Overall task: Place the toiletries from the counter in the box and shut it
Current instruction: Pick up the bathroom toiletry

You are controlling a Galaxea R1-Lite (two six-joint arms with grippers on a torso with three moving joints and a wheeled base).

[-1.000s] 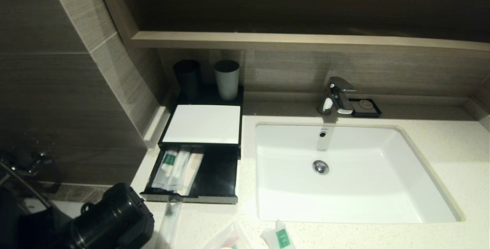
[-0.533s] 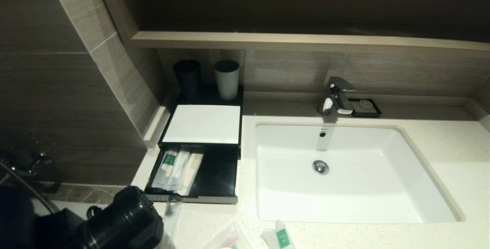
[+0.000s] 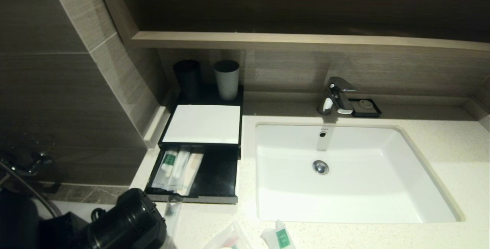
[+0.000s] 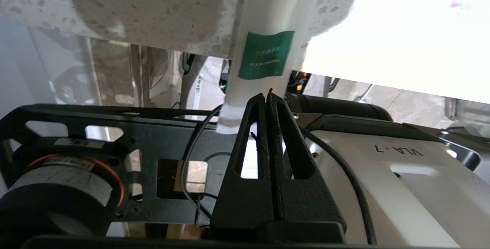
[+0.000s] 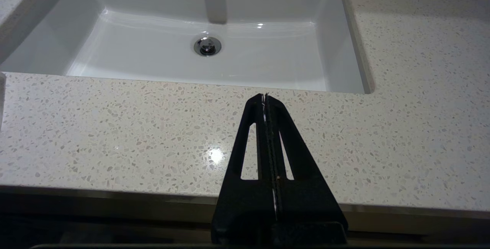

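Left gripper [image 4: 267, 96]: fingers pressed together, pinching the end of a long thin sleeve [image 4: 264, 50], white with a green label. The sleeve runs straight ahead of the fingertips, up over the edge of the speckled surface [image 4: 153, 8].

Head view: the left arm's dark wrist sits low at the near left corner, the sleeve [image 3: 171, 214] showing just beside it. Directly beyond lies the box [image 3: 204, 123] with its white top panel; its front drawer [image 3: 214, 180] stands pulled out, three packets [image 3: 177, 168] lying side by side in the drawer's left half.

Right of the sleeve, on the near edge: a clear pouch [image 3: 228, 237], then a white sachet [image 3: 278, 235] with a green label. Basin [image 3: 363, 187] further right.

Right gripper [image 5: 265, 100]: fingers together, holding nothing, poised over the surface's near edge in front of the basin.
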